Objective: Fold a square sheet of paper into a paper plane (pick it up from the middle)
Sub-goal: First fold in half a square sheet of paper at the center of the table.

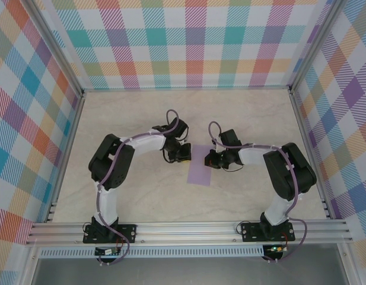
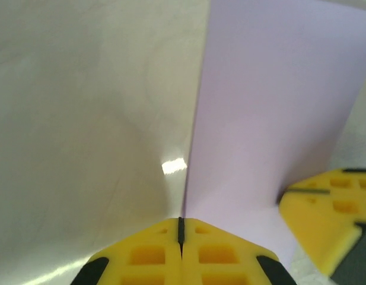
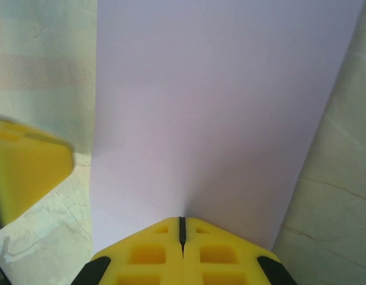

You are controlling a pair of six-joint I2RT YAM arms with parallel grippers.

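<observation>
The checked walls [image 1: 194, 41] stand on three sides around the sheet of paper [image 1: 200, 166], well apart from it. The pale marbled table [image 1: 141, 119] lies under the sheet, which rests flat on it and is pale lavender. From above, the sheet looks like a rectangle, longer from far to near than from left to right.

The left arm [image 1: 111, 160] bends in from the left of the sheet, and the right arm [image 1: 289, 169] bends in from the right of it.

The left gripper [image 1: 184, 153] is at the sheet's left edge, toward the far corner. In its wrist view the two yellow fingers [image 2: 150, 255] are pressed together, with just a thin dark seam between them, and this seam is in line with the edge of the sheet. The right gripper [image 1: 211, 159] is over the sheet's right edge. It is also clenched. In the right wrist view its tips sit on the lavender surface at the near border. I cannot tell whether any paper is caught between the fingers of either gripper.
</observation>
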